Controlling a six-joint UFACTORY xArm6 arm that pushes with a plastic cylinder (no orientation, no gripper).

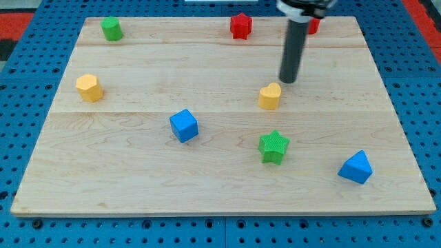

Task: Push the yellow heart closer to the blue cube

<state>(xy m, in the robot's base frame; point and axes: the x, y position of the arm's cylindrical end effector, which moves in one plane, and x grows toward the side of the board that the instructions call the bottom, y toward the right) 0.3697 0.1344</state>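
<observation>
The yellow heart (270,96) sits on the wooden board (138,186) a little right of centre, at mid depth. Its lobes seem to face far-left and its narrow end near-right, so its long axis runs on that diagonal; the outline is small, so this is only roughly readable. My tip (288,80) stands just beyond the heart on its far-right side, very close; whether it touches cannot be told. The arm ends in a plain rod with no pincer to open or close. The blue cube (184,125) lies to the near-left of the heart, well apart, with bare board between them. A green star (274,147) sits near the heart on its near side, off that line. Farther out are a blue triangular block (356,167) at near right, a yellow hexagonal block (89,87) at left, a green block (111,29) at far left, a red star (241,26) at the far edge, and another red block (313,27) partly hidden behind the rod.
</observation>
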